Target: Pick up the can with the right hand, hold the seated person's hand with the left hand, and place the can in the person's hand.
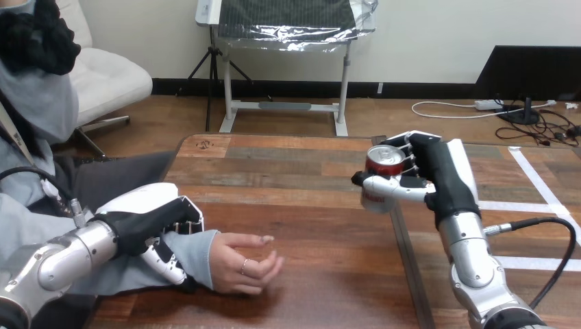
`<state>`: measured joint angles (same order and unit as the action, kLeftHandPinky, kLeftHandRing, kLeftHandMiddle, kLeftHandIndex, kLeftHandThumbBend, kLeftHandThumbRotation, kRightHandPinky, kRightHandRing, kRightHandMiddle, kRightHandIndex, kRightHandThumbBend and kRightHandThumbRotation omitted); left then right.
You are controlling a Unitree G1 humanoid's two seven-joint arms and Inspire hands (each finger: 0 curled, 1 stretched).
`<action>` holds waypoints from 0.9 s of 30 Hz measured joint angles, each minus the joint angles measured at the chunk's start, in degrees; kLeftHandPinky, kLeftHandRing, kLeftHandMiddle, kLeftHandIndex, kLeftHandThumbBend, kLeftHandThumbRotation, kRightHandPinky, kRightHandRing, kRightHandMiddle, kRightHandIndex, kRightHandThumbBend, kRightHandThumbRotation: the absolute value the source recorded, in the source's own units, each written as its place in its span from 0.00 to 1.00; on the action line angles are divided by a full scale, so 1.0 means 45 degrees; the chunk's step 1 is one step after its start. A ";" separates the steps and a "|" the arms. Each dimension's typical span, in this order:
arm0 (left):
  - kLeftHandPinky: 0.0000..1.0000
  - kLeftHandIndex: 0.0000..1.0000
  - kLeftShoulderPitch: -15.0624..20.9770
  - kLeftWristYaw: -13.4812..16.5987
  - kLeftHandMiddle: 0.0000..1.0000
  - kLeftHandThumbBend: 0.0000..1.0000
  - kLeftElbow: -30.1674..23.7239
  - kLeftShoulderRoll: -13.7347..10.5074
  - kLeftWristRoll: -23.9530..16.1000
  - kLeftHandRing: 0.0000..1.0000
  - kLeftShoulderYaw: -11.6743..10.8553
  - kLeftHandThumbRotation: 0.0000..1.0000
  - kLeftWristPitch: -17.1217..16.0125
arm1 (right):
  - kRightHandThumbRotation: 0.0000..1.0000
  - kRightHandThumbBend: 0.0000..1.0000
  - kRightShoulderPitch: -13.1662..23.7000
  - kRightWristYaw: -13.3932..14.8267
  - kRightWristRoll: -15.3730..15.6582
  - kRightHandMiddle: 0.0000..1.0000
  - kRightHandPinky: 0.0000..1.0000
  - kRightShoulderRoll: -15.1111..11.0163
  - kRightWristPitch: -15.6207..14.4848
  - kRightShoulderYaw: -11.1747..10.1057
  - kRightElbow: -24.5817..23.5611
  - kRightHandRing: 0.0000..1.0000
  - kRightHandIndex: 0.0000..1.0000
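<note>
The can (384, 164), red with a silver top, sits in the robot's right hand (442, 171) over the right part of the wooden table (308, 205); it is roughly upright, its top leaning slightly toward the camera; its base is clear of the wood. Just below and beside it a dark seam (410, 267) runs down the tabletop toward the near edge; white tape lines (541, 185) cross the wood further right. Between the can and the person's hand (243, 264) lies a bare stretch of table, with nothing standing on it; the two are well apart. The person's hand rests on the wood at the view's lower left, palm down, fingers loosely bent, a grey sleeve (195, 247) reaching to the wrist. The right hand is closed round the can; its thumb (394, 185) crosses the front of the can and its fingers (410, 161) wrap the far side. The left hand (147, 219) is clasped on the person's sleeved wrist; its fingers curl over the top, its thumb underneath, just behind the bare hand.
</note>
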<state>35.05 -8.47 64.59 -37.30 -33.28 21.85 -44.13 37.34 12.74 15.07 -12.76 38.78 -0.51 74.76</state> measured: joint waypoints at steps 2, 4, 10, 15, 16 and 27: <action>0.26 0.40 -0.0025 -0.0063 0.37 0.79 -0.0117 -0.0002 0.0048 0.31 -0.0021 0.00 0.0016 | 0.00 0.80 0.0000 0.0001 0.0066 0.48 0.37 0.0027 -0.0002 0.0035 0.0000 0.42 0.52; 0.26 0.40 -0.0045 -0.0076 0.37 0.79 -0.0249 -0.0009 0.0059 0.31 -0.0026 0.00 0.0017 | 0.00 0.80 0.0000 0.0001 0.0108 0.48 0.37 0.0055 -0.0005 0.0071 0.0000 0.42 0.52; 0.25 0.41 -0.0125 -0.0209 0.37 0.79 -0.0638 -0.0011 0.0299 0.31 -0.0070 0.00 0.0050 | 0.00 0.82 0.0000 0.0087 0.0145 0.47 0.37 0.0242 -0.0042 0.0114 0.0005 0.41 0.51; 0.25 0.40 -0.0195 -0.0415 0.37 0.80 -0.1134 -0.0007 0.0493 0.31 -0.0105 0.00 0.0229 | 0.00 0.82 -0.0002 0.0188 0.0207 0.47 0.37 0.0398 -0.0042 0.0200 0.0026 0.41 0.51; 0.25 0.40 -0.0201 -0.0443 0.37 0.80 -0.1225 -0.0004 0.0533 0.31 -0.0106 0.00 0.0263 | 0.00 0.82 -0.0002 0.0188 0.0220 0.47 0.37 0.0419 -0.0042 0.0230 0.0027 0.41 0.51; 0.25 0.40 -0.0203 -0.0612 0.37 0.81 -0.1950 0.0077 0.0906 0.30 -0.0228 0.00 0.0405 | 0.00 0.81 -0.0003 0.0010 0.0198 0.47 0.37 0.0729 -0.0038 0.0372 0.0034 0.40 0.51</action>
<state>34.14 -11.23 55.81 -36.95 -29.20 20.82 -42.31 37.32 12.78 15.96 -9.48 38.61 1.16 74.91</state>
